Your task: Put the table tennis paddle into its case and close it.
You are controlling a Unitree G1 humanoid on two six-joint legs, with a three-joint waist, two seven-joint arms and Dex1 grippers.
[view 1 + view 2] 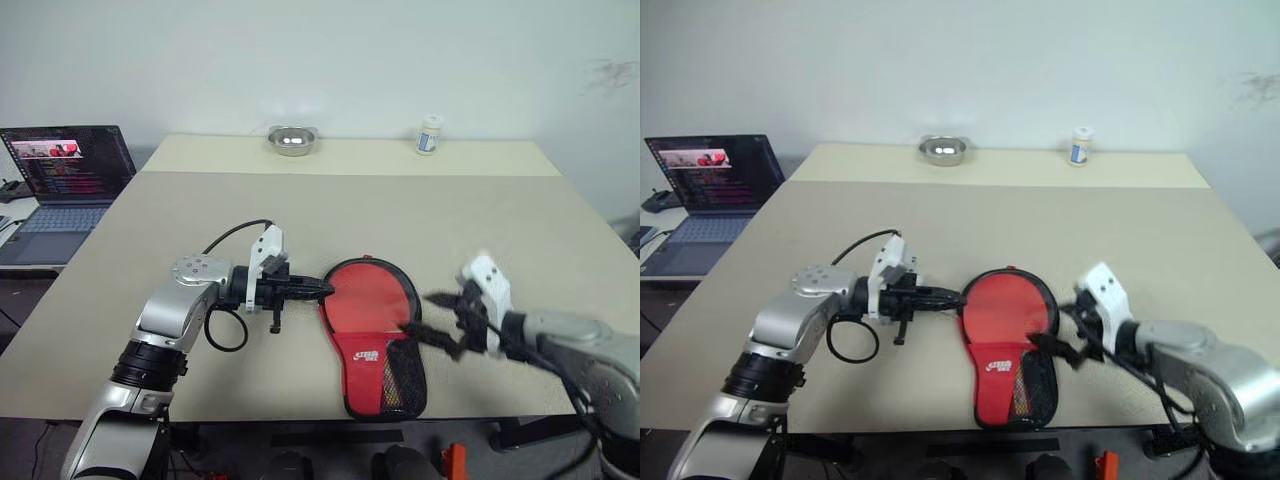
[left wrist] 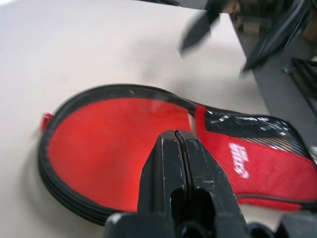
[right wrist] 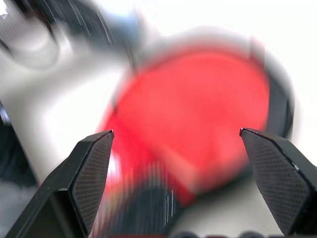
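1. Red fabric: the case lies on the table's near edge, its narrow handle end nearest, its round end farther.
2. The right gripper, spread wide and empty, hangs beside its handle end.
3. The left gripper, pinched shut, meets the round end's rim.

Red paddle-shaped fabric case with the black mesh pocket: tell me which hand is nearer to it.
Left. The left hand sits shut at the rim of the case; the right hand hangs open beside the mesh pocket.
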